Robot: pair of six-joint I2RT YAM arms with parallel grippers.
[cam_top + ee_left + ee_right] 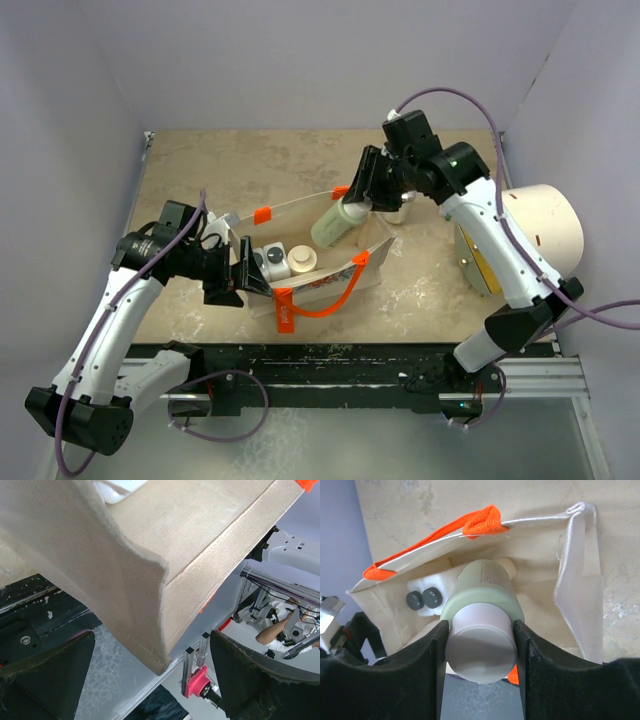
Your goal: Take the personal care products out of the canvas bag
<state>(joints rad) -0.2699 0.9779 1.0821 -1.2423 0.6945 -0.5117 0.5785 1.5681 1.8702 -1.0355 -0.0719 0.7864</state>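
Note:
The canvas bag (345, 270) lies open in the middle of the table, orange handles (320, 308) at its rim. My right gripper (365, 198) is shut on the cream cap of a pale green bottle (338, 222) and holds it tilted above the bag's opening; the right wrist view shows the cap (480, 647) pinched between the fingers. Two white bottles with dark grey caps (266, 260) and a cream-capped bottle (300, 262) lie inside. My left gripper (243, 272) is open at the bag's left end; the bag's corner (160, 665) hangs between the spread fingers (50, 675) without touching them.
A big cream cylinder (540, 235) with a yellow face lies at the table's right edge, beside my right arm. A small pale object (398, 212) stands by the bag's far right corner, partly hidden. Grey walls close in the back and sides.

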